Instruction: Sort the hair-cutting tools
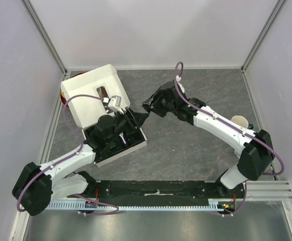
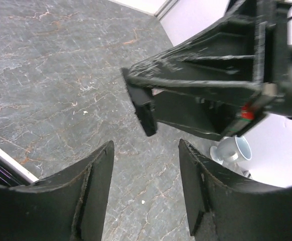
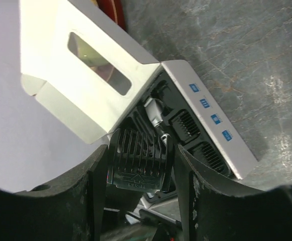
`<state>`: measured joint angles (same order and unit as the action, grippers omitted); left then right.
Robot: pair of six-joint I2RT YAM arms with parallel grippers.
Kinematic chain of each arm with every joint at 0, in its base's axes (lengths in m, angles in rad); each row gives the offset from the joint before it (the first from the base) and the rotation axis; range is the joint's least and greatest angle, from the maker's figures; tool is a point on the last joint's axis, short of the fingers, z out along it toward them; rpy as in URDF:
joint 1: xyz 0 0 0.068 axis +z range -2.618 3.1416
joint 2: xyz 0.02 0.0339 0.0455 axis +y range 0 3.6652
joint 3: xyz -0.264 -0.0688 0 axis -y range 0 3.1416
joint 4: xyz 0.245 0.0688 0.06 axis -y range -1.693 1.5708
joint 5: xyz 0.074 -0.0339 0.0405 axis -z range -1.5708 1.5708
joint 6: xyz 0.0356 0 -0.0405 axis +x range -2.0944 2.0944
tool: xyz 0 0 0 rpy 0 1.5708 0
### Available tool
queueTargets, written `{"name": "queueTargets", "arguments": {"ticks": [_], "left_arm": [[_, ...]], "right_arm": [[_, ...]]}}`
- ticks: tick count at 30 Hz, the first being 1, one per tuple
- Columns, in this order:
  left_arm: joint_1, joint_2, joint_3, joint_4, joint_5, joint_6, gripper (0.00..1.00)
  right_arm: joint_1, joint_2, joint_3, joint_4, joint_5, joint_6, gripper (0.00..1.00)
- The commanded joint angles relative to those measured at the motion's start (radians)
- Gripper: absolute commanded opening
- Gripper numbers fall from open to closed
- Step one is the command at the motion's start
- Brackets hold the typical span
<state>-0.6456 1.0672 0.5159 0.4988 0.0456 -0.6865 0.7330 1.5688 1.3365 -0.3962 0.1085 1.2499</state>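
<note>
The white box lay open on the grey desk. Its lid was folded back, and the lid had a long window in it. Inside the box sat a black tray.

The right fingers were just past the right side of the box, up above the desk. They were closed on a small black comb guard. The guard sat tight between the two fingers with its teeth pointing toward the box.

The left fingers reached out over the right edge of the box. They were apart and had nothing between them. Their tips pointed at the right fingers and the guard. The two sets of fingers were very near each other but did not touch.

In the tray, two more comb guards lay in their own little slots along the side of the box with the blue marks. Next to them in the tray lay the clipper, and I could see only its silver head.

A white cup stood on the desk well away from the box, on its right. Something red peeked out from behind the box lid, and I could not tell what it was.
</note>
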Motion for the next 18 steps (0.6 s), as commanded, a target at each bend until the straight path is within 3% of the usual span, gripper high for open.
{"name": "queueTargets", "arguments": {"ticks": [1,5,11,18], "left_arm": [[-0.031,0.034,0.056,0.090,-0.159,0.033,0.57],[-0.052,0.054,0.067,0.122,-0.204,0.027,0.51],[-0.062,0.082,0.067,0.213,-0.178,0.053,0.50],[-0.063,0.119,0.095,0.201,-0.193,0.042,0.47]], "right_arm": [[0.003,-0.062,0.004,0.051,-0.001,0.042,0.40],[0.003,-0.066,0.010,0.062,-0.009,0.037,0.40],[0.000,-0.055,0.006,0.069,-0.020,0.029,0.40],[-0.006,-0.053,0.006,0.072,-0.033,0.029,0.40]]}}
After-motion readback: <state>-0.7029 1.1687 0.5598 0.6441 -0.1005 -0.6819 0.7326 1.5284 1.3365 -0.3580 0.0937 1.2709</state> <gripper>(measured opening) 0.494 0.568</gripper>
